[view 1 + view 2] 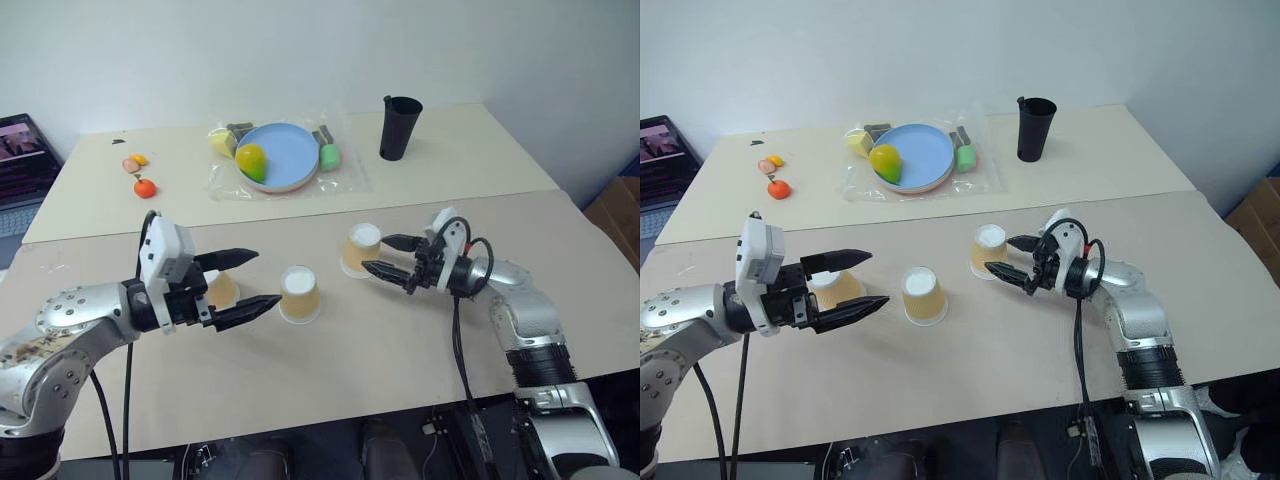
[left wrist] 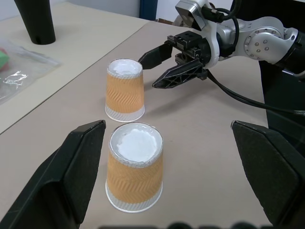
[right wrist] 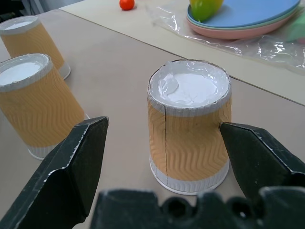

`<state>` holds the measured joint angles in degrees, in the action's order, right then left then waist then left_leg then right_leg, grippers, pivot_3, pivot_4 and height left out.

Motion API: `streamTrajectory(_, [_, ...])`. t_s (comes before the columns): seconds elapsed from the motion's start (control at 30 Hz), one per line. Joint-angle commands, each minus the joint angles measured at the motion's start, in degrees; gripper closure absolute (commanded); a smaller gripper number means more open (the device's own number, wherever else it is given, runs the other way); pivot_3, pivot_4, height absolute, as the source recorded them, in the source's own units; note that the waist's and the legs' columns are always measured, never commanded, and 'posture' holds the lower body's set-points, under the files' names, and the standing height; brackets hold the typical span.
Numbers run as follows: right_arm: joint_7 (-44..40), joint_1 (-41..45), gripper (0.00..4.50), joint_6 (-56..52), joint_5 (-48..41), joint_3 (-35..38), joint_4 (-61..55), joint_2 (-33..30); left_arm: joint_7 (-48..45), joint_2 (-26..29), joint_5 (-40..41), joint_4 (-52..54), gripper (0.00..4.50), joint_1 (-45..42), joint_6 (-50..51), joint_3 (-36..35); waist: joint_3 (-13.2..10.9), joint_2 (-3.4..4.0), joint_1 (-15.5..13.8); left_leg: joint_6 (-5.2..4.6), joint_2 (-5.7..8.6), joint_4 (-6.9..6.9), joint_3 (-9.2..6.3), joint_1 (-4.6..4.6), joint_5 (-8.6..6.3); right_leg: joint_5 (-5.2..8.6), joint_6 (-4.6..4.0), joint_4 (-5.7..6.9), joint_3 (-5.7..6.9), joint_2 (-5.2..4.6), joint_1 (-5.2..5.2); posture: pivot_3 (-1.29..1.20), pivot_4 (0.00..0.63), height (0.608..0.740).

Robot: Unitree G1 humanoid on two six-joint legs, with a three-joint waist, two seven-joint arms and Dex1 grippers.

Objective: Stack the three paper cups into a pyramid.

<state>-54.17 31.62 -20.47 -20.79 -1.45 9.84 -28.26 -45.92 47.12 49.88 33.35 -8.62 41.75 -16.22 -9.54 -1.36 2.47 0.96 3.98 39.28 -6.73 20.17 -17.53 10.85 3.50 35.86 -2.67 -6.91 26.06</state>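
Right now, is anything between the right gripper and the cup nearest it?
No. In the right wrist view the right gripper is open, and only bare table separates its fingers from the upside-down paper cup; no contact yet.

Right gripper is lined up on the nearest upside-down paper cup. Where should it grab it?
Probably mid-wall, coming in level from the robot's right. The paper cup stands upside down, base up, tapering upward, and sits just ahead of the open fingers of the right gripper; close gently, since paper walls may crush.
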Motion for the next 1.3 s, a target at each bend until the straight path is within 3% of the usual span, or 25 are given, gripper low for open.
streamTrajectory(0.03, [-0.92,2.92,0.13,2.17,0.47,0.24,1.1,0.53,1.02,-0.19,1.62,2.36,0.0,0.24,-0.37,-1.48,0.0,0.0,0.06,0.0,0.0,0.0,0.0,0.0,0.0,0.0,0.0,0.0,0.0,0.0,0.0,0.0,0.15,0.735])
streamTrajectory(0.83, [-3.52,14.67,0.13,11.4,5.69,-1.0,18.84,7.77,6.69,0.0,7.05,5.3,0.0,2.46,0.16,-3.1,0.0,0.01,0.18,0.08,-0.04,0.0,0.0,0.0,0.04,-0.04,-0.05,0.0,0.0,0.04,0.02,0.0,0.15,0.735])
streamTrajectory(1.03, [-4.07,14.25,1.71,10.52,4.99,-0.23,18.23,7.09,7.43,0.04,7.72,5.2,0.0,2.53,0.17,-3.48,0.0,0.01,0.22,0.08,-0.04,0.0,-0.01,0.0,0.04,-0.04,-0.05,-0.01,0.0,0.04,0.03,0.0,0.15,0.735])
streamTrajectory(1.3, [-9.3,10.18,1.71,2.91,0.19,3.23,9.21,-0.57,7.52,0.77,9.21,5.66,0.0,3.95,0.8,-4.8,0.0,0.02,-0.08,0.06,-0.04,0.0,-0.01,0.02,0.03,-0.04,-0.05,-0.03,0.0,0.04,0.03,0.0,0.15,0.735])
